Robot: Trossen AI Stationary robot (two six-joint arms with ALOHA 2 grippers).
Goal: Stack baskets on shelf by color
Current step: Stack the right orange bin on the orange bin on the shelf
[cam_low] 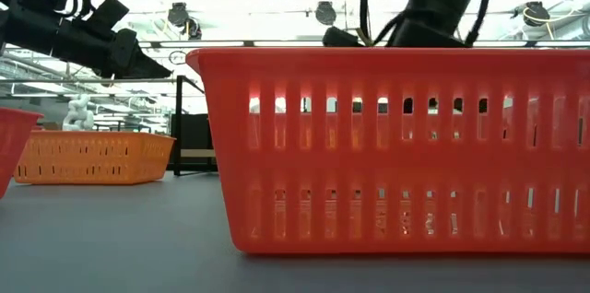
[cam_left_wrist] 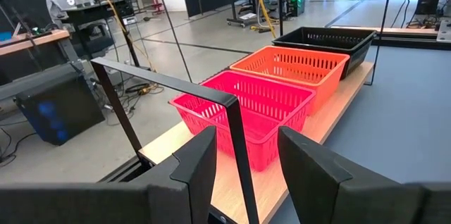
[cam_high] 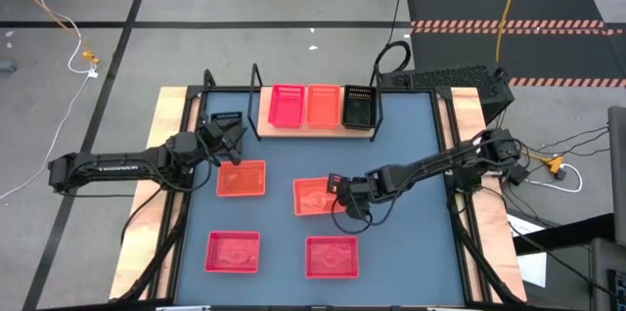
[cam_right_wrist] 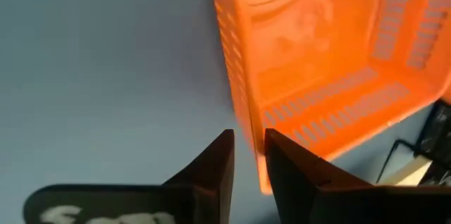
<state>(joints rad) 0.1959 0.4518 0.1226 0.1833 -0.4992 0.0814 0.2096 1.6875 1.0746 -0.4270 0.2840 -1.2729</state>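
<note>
Straddling the orange basket [cam_right_wrist: 331,69] rim, the right pincer [cam_right_wrist: 248,155] sits narrowly spread, unclamped.

robotics lab | floor cables [cam_high: 68,32] | workbenches [cam_left_wrist: 42,41] | hazard-striped mat [cam_high: 509,25]

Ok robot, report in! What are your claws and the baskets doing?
Right gripper closing on orange basket wall, mid-table. Left gripper open, empty, near shelf. Shelf holds pink, orange, black baskets. Nothing in the way.

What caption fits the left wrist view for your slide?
Left gripper, fingers open, faces the shelf holding red, orange and black baskets.
</note>
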